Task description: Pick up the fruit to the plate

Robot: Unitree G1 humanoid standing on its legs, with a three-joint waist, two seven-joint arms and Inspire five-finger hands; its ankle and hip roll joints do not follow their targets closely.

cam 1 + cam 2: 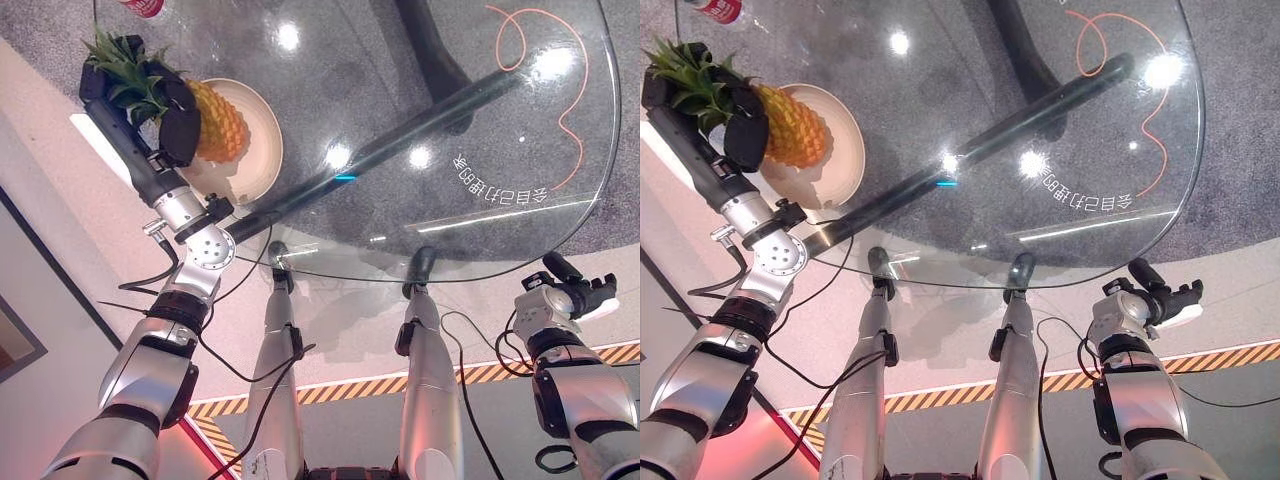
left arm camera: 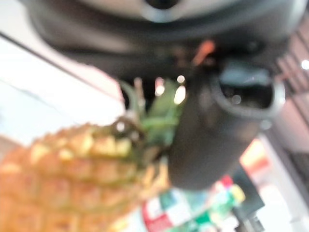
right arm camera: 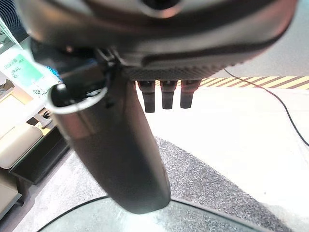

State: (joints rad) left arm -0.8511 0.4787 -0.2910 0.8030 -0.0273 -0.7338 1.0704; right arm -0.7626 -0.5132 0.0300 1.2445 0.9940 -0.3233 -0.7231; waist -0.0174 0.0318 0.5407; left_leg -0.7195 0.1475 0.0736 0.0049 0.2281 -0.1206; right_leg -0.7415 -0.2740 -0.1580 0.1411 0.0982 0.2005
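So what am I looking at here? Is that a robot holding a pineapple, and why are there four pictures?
Yes, it is a robot with two arms. Two pictures come from its head, looking down at a round glass table. The other two come from cameras on its wrists, very close to its hands. Its left hand is curled round a pineapple, holding it over a cream plate on the table. Its right hand waits beside the table, fingers relaxed, holding nothing. A red-capped bottle stands at the far edge.
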